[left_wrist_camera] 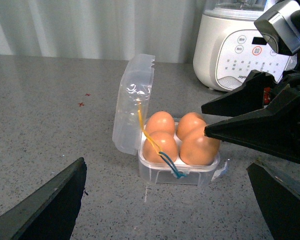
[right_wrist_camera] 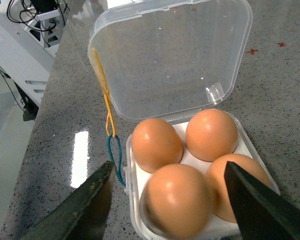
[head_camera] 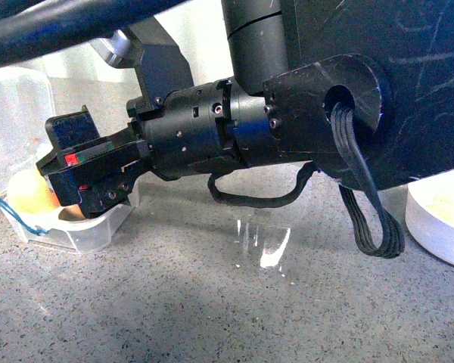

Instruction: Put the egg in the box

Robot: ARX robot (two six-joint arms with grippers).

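Note:
The clear box (left_wrist_camera: 162, 177) stands on the grey counter with its lid (right_wrist_camera: 175, 55) hinged open, and several orange-brown eggs fill its white tray. My right gripper (right_wrist_camera: 168, 166) is open over the box. Its two black fingers (right_wrist_camera: 80, 210) stand on either side of the nearest egg (right_wrist_camera: 177, 200), with a gap on each side. In the left wrist view the same right gripper (left_wrist_camera: 204, 120) reaches in over the eggs (left_wrist_camera: 197, 147). My left gripper (left_wrist_camera: 164, 164) is open and holds nothing, a little short of the box. The front view shows the right arm (head_camera: 212, 128) covering part of the box (head_camera: 91, 231).
A yellow and blue rubber band (right_wrist_camera: 110, 135) hangs from the lid down the box's side. A white kitchen appliance (left_wrist_camera: 235, 50) stands behind the box. A round white bowl (head_camera: 439, 219) sits at the right. The counter's edge (right_wrist_camera: 35, 150) runs near the box.

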